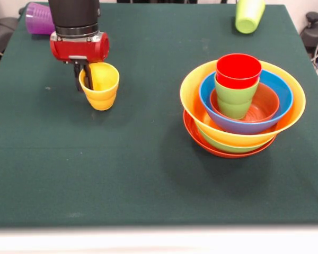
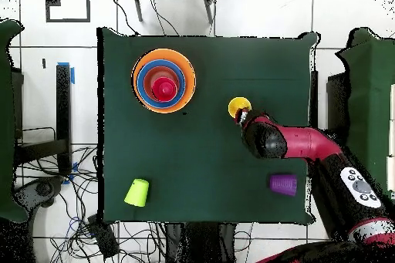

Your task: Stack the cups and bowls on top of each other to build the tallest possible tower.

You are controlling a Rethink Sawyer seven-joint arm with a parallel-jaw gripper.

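Note:
My gripper [image 1: 83, 79] is shut on the far-left rim of the yellow cup [image 1: 102, 84], with one finger inside and one outside; the cup is upright, slightly tilted, at or just above the cloth. In the overhead view the gripper [image 2: 244, 118] sits beside the yellow cup [image 2: 239, 108]. The tower [image 1: 243, 108] stands to the right: the wide red-orange bowl [image 1: 201, 142], green bowl [image 1: 222, 145], large orange-yellow bowl [image 1: 193, 100], blue bowl [image 1: 278, 87] and small orange bowl [image 1: 265, 103], nested, with a light green cup [image 1: 235, 98] and the red cup [image 1: 238, 70] on top. It also shows in the overhead view [image 2: 163, 81].
The purple cup [image 1: 40, 18] [image 2: 282, 183] lies on its side at the far left corner. The second light green cup [image 1: 249, 15] [image 2: 137, 192] lies on its side at the far right. The green cloth table [image 1: 148, 174] ends near the picture's bottom edge.

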